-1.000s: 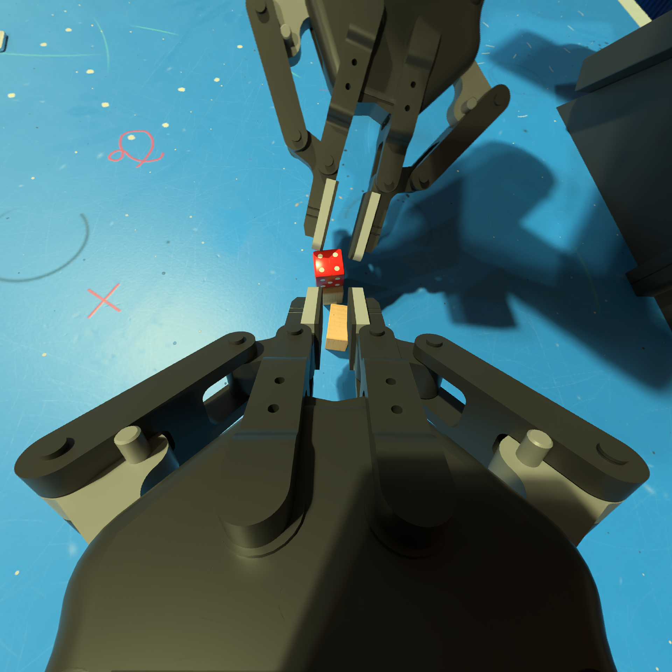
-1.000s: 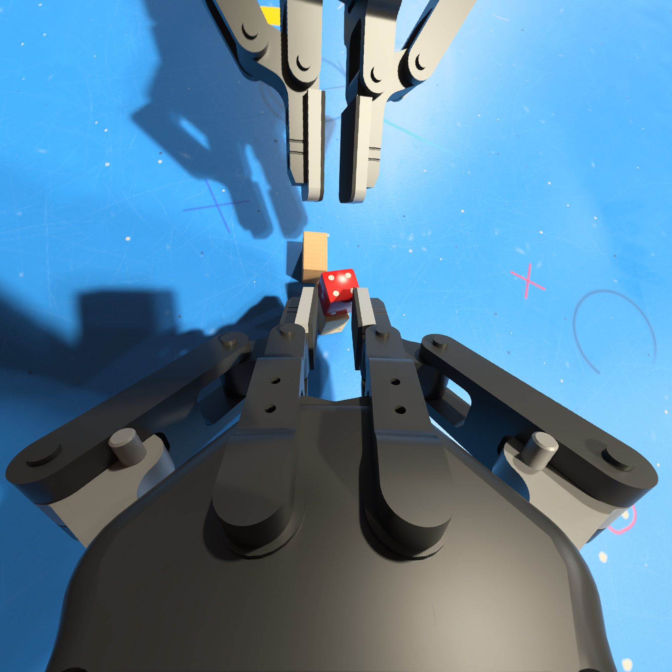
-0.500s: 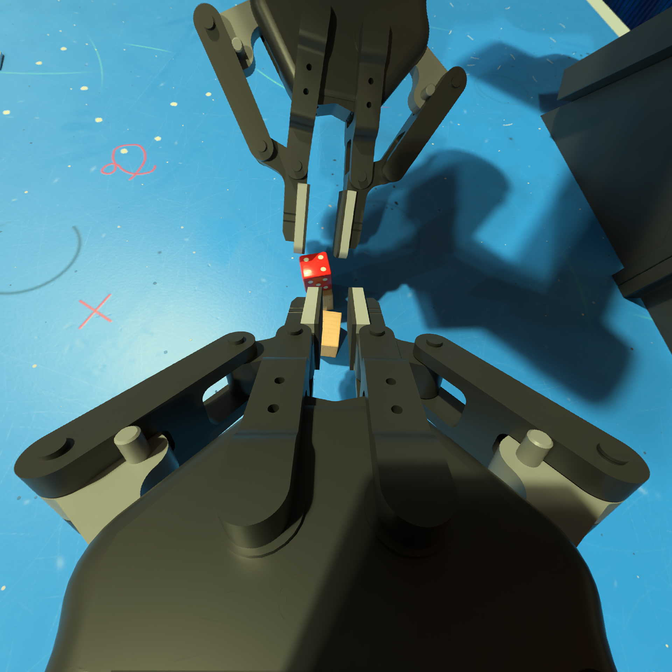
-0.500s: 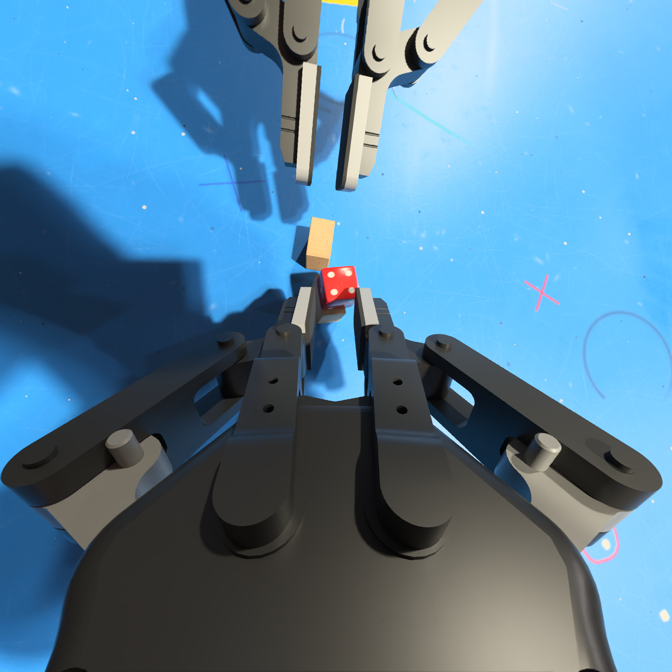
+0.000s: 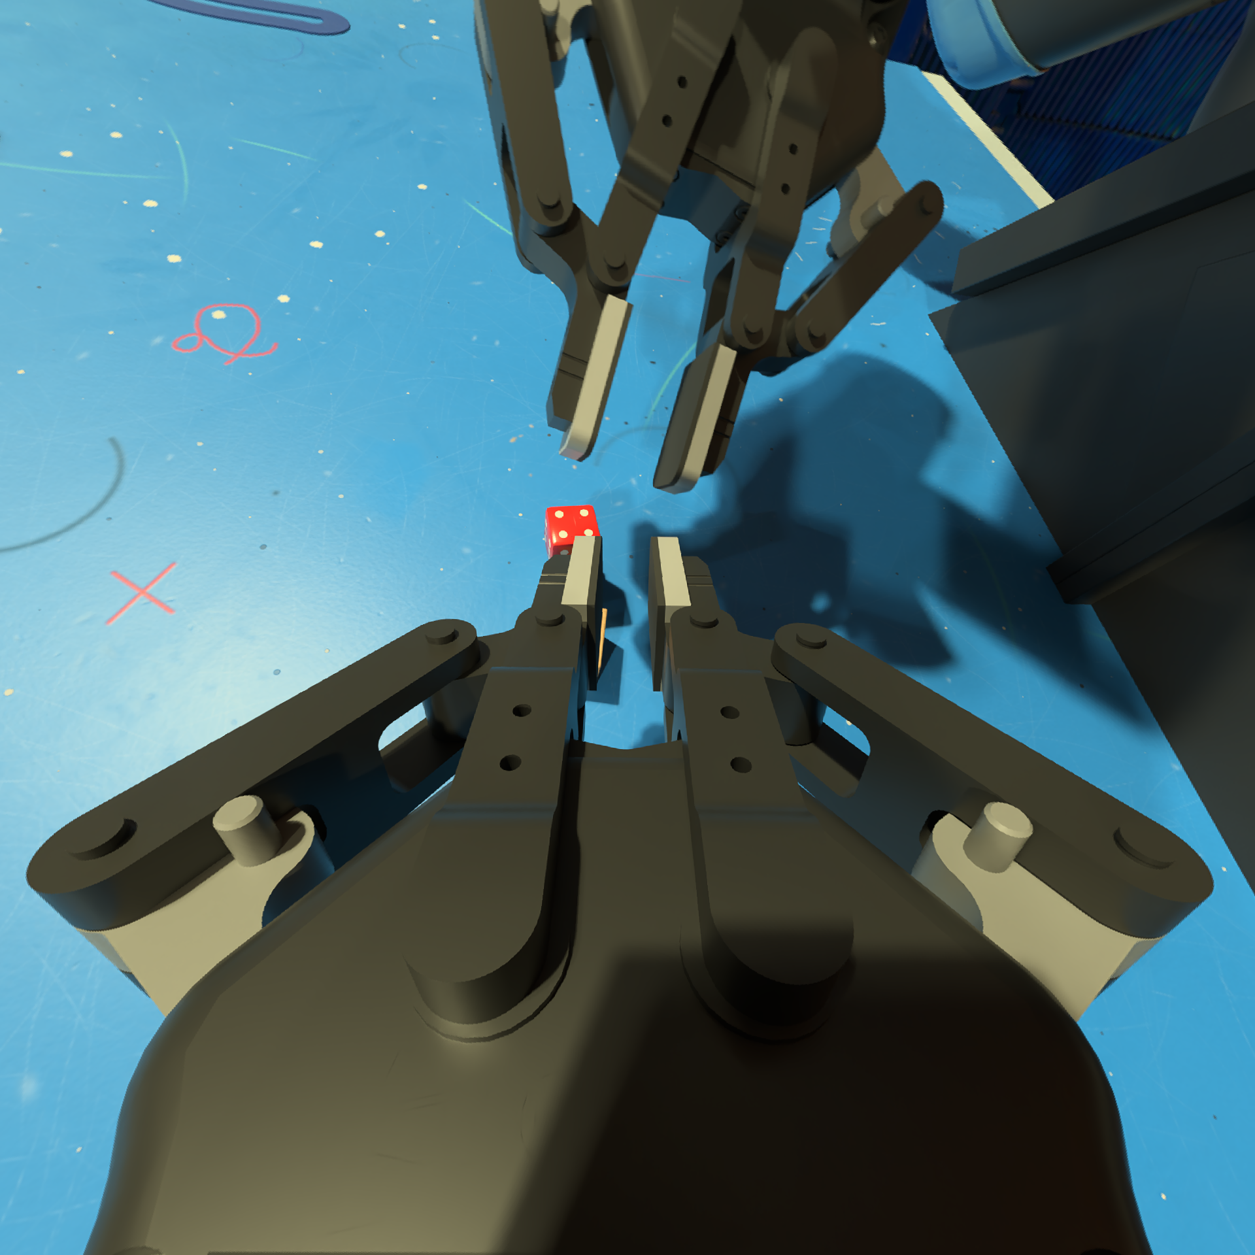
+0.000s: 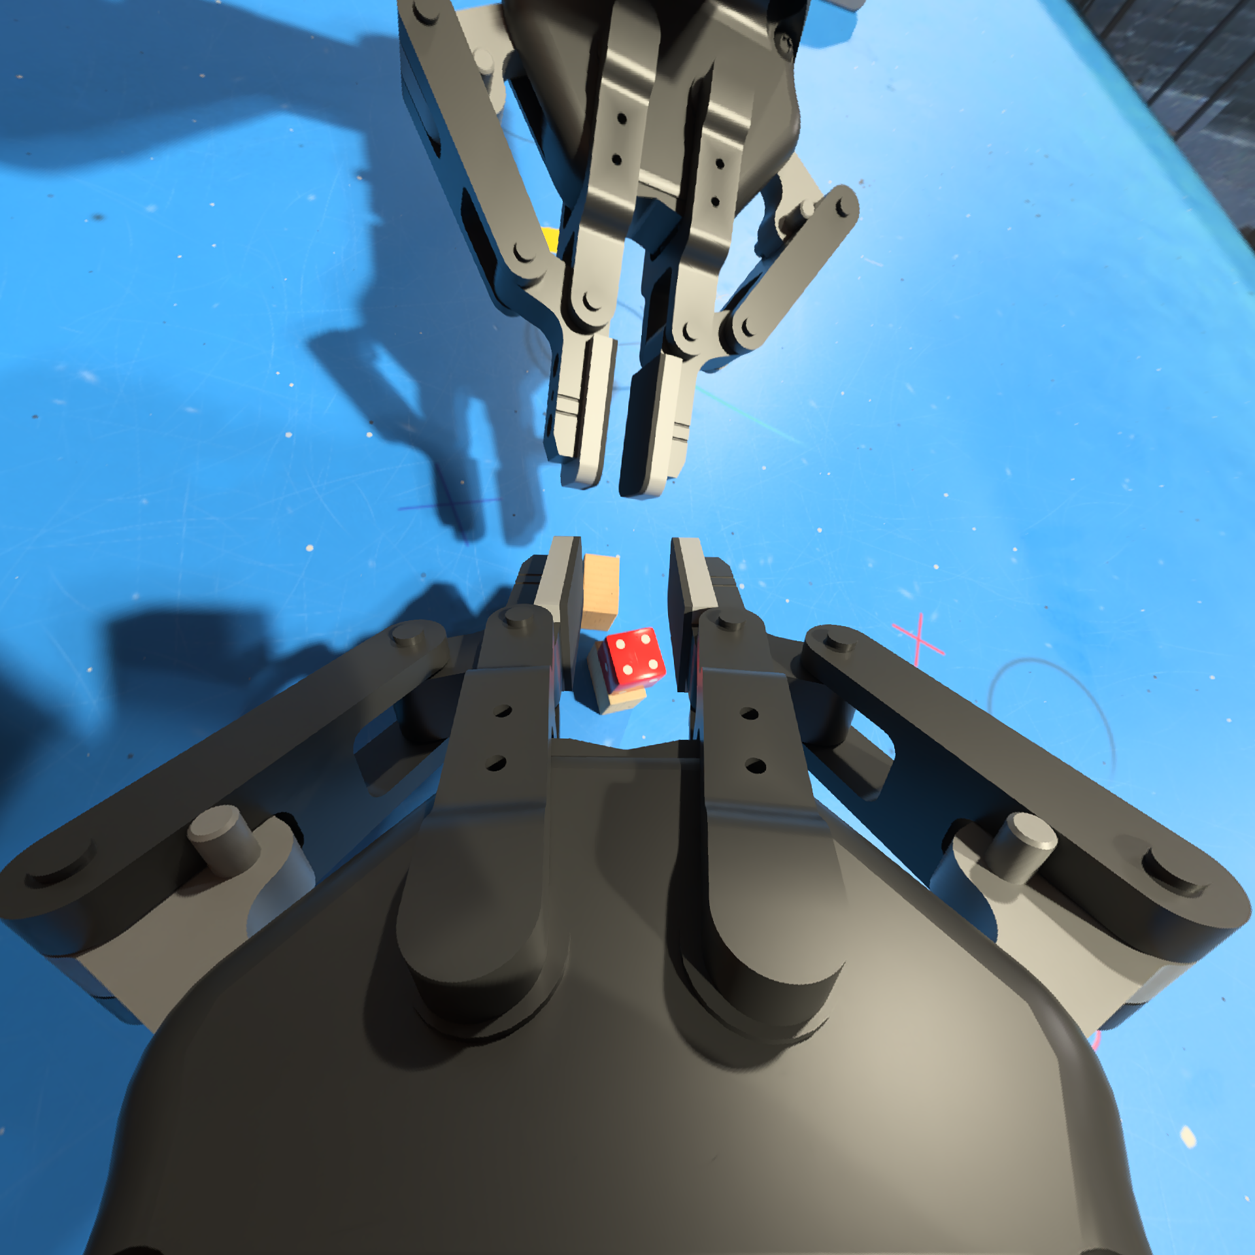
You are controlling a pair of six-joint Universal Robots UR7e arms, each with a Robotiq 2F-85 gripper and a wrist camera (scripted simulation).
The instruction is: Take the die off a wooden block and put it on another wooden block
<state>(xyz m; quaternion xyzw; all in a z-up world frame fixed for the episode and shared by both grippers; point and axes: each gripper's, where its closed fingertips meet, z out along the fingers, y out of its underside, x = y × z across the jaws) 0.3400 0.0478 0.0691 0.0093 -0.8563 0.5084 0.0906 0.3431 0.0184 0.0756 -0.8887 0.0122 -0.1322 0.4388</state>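
The red die (image 6: 635, 655) sits on a block (image 6: 614, 696), framed by the right gripper (image 6: 621, 564), jaws parted and empty, lined up for a pinch. The free block (image 6: 600, 589) lies at 11 o'clock. The left gripper (image 5: 625, 567) hovers slightly open, empty.

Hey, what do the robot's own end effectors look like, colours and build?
Both match: the left end effector and the right end effector have a rounded dark olive-grey body, two slotted outer link bars with round pins, pale beige knuckle pieces, and two slim fingers faced with flat light beige pads. Small screw holes dot the inner links. No cables or markings show.
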